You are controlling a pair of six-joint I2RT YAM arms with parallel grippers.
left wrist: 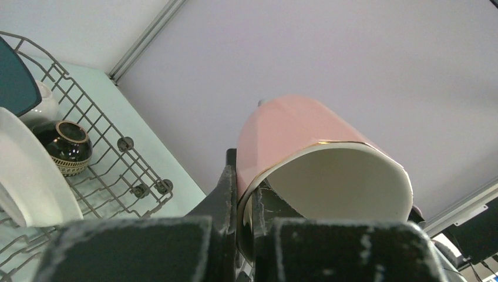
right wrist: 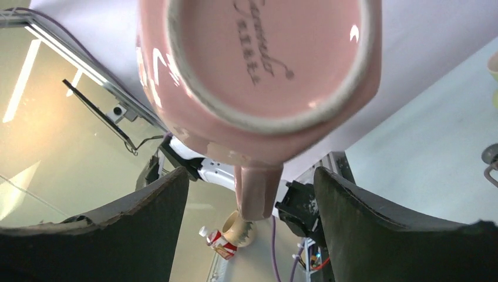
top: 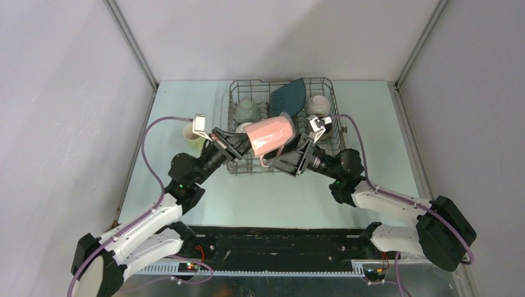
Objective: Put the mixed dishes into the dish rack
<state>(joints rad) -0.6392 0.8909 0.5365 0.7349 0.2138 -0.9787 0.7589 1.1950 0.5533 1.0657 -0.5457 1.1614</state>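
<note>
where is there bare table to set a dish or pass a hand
Bare table lies right of the dish rack, and in the strip between the rack and the table's near edge. Left of it, the pale yellow-green mug narrows the room. Crowded: the rack's far row, and its near half, where the left gripper and right gripper flank the pink mug.
</note>
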